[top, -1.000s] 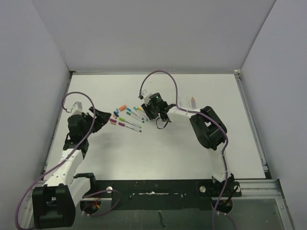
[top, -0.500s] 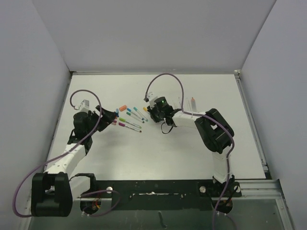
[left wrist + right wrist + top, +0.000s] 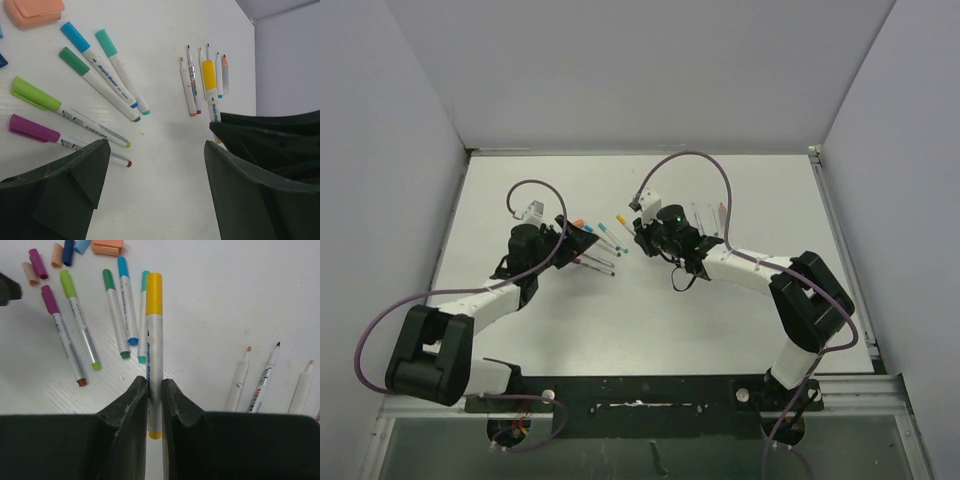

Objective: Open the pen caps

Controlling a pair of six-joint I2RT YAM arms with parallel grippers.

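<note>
**Stock by position, left to right**

1. Left gripper (image 3: 156, 145): released, jaws spread wide, nothing between them. It hangs low over the left end of the pen spread, left of centre in the top view.
2. Loose caps (image 3: 37, 263): a small cluster in the upper left corner of the right wrist view, in magenta, peach, dark blue and pale blue. They lie on the table (image 3: 650, 310) beside the fat orange cap (image 3: 106, 247). All are off their pens, so count these as done.
3. Capped pens (image 3: 114, 312): five fanned across the upper left to upper centre of the right wrist view. In order, the caps are magenta, lime, green, blue and teal. Every cap is seated, so these are yet to do.
4. Right gripper (image 3: 154, 382): clenched on the pale barrel of the yellow pen (image 3: 154, 355), at lower centre of its own view. The pen points up the frame, and the far end stands clear of the fingers.
5. Yellow cap (image 3: 154, 292): on the free end of the held pen, upper centre, not yet pulled. This is judged to be the item in hand, with the open left jaws the likely puller.
6. Bare barrels (image 3: 265, 377): several, tips exposed, lying side by side at right in the right wrist view. All are finished.

**Tally, judged:** about half is done. Six caps remain, the held yellow one included.
</note>
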